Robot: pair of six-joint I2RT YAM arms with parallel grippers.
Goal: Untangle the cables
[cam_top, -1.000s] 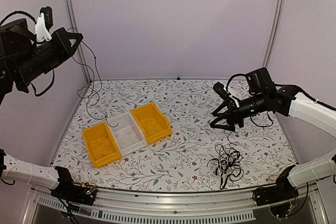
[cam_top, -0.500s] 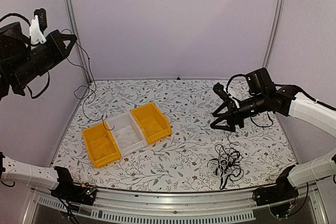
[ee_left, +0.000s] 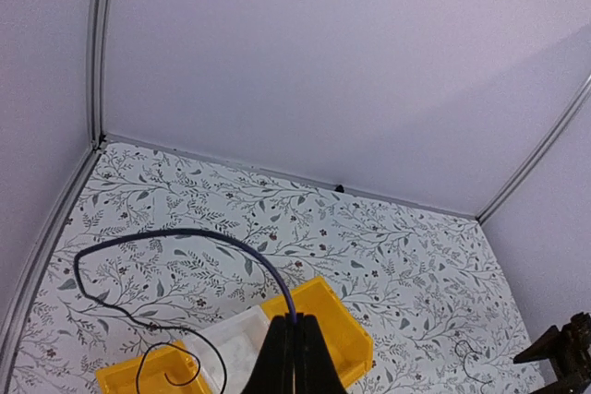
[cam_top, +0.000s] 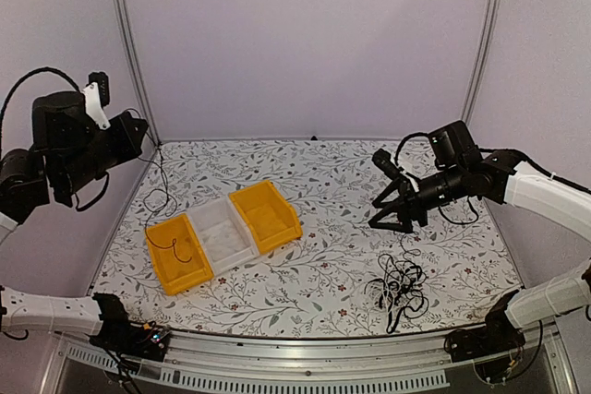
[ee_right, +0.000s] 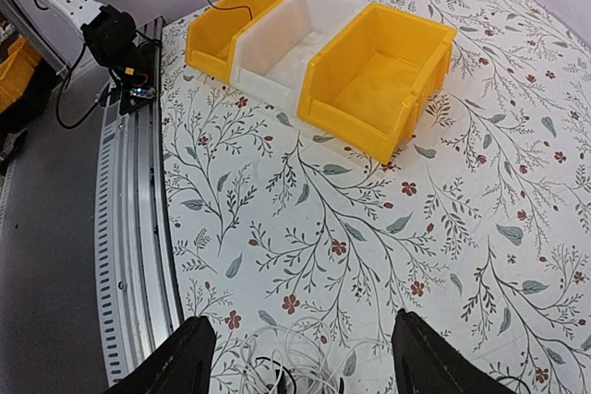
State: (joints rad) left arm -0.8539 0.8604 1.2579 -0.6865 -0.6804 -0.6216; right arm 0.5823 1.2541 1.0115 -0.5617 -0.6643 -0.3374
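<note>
Tabletop (cam_top: 323, 274); left end effector (ee_left: 294, 322) pinches cable (ee_left: 175, 231)

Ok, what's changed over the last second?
The left pincer, shut on a black cable, swung down and inward. The cable's free end, earlier at the white bin's far edge, now dangles at the left yellow bin. The right pincer stayed open above the tangle. The tangle and bins did not move.
</note>
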